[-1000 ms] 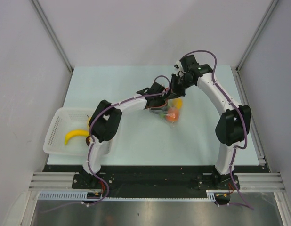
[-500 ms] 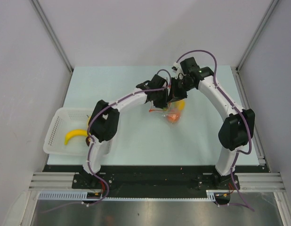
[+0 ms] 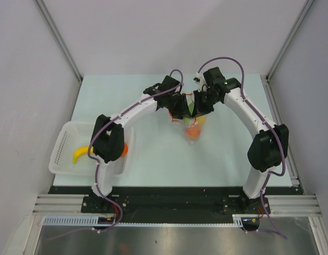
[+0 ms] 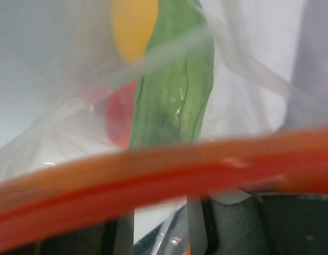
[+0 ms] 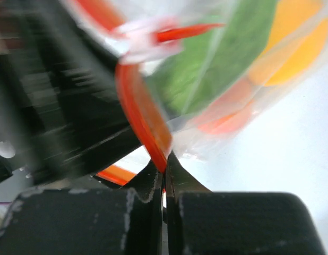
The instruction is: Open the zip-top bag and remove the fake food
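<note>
The zip-top bag (image 3: 191, 121) hangs between my two grippers above the table's middle. Inside it are fake food pieces: a green one (image 4: 174, 90), a yellow one (image 4: 133, 24) and an orange-red one (image 4: 117, 117). My right gripper (image 5: 165, 164) is shut on the bag's red-orange zip strip (image 5: 143, 117); in the top view the right gripper (image 3: 199, 106) is at the bag's right. My left gripper (image 3: 181, 110) is at the bag's left. In the left wrist view the zip strip (image 4: 153, 175) crosses in front of the left gripper (image 4: 158, 226), whose jaws stand a little apart with clear plastic between them.
A white mesh basket (image 3: 62, 139) stands at the table's near left and holds a yellow banana (image 3: 85, 153) and an orange piece (image 3: 123, 149). Grey walls close in the table at the back and on both sides.
My left gripper has moved toward the far side of the table, closer to the right gripper. The bag's top has risen between them and the green piece now shows from above.
</note>
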